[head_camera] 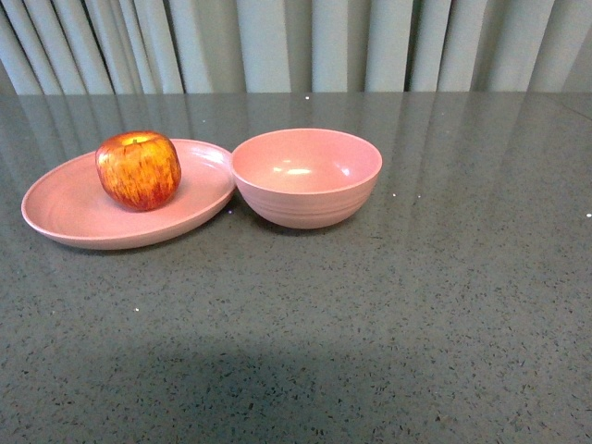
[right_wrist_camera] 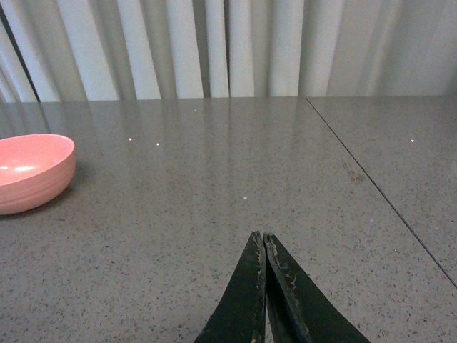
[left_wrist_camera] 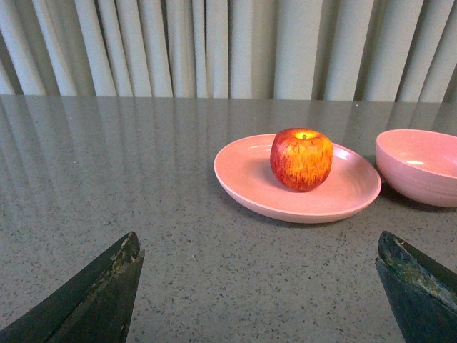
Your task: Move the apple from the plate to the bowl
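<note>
Pink oval plate (head_camera: 65, 208): wide, shallow and matte; it lies on the left part of the desk and carries the apple.
Round red apple (head_camera: 139, 170): streaked with yellow-orange, with glossy skin. It sits upright with its stem dimple up, near the plate's middle, toward the far side.
Deep round pink bowl (head_camera: 305, 202): faint horizontal ridges on the outer wall, and a smooth inside with glints of light. It stands just right of the plate, the rims so close that I cannot tell whether they touch. Only its bare inner wall shows.
Grey speckled desk (head_camera: 416, 324): a polished surface that reflects the pale pleated curtain (head_camera: 277, 46) behind it.
Left gripper (left_wrist_camera: 258, 243): spread wide and holding nothing. Its dark, worn fingers (left_wrist_camera: 107, 293) are near desk level, facing the plate and apple and well apart from them.
Right gripper (right_wrist_camera: 263, 237): fingers pressed together with nothing between them, over bare desk right of the bowl.
</note>
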`<state>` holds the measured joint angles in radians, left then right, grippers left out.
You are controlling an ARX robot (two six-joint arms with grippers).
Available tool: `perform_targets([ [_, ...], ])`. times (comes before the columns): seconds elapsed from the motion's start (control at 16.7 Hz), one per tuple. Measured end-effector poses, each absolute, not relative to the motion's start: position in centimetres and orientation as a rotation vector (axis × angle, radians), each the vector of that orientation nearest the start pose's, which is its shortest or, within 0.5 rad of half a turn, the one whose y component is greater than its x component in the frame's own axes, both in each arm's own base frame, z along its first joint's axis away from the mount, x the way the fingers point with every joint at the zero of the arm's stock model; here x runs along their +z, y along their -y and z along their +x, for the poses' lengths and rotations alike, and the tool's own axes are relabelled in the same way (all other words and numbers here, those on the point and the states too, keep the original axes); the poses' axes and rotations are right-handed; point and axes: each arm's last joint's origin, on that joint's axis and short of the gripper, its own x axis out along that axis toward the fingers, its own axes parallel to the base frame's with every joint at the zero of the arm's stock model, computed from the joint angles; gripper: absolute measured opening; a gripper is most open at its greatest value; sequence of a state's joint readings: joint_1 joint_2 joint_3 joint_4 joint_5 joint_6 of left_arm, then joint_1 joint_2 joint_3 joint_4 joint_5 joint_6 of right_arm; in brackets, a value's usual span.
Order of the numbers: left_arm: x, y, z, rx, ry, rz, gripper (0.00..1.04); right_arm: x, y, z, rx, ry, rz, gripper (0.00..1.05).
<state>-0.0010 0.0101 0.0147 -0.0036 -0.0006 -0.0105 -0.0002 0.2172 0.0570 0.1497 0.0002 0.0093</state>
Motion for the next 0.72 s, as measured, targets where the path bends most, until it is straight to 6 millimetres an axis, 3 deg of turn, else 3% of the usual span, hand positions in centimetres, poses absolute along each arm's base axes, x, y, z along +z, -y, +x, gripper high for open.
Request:
perform_targets([
  [0.3,16.7,0.0,9.7,0.000,0.001,-0.010,0.98,17.0,0.0,9.7,0.000,0.012,0.007,0.02],
  [0.72,16.7,0.0,9.7,0.000,0.001,-0.010,0.98,16.7,0.0,9.7,0.000,0.006,0.007,0.02],
])
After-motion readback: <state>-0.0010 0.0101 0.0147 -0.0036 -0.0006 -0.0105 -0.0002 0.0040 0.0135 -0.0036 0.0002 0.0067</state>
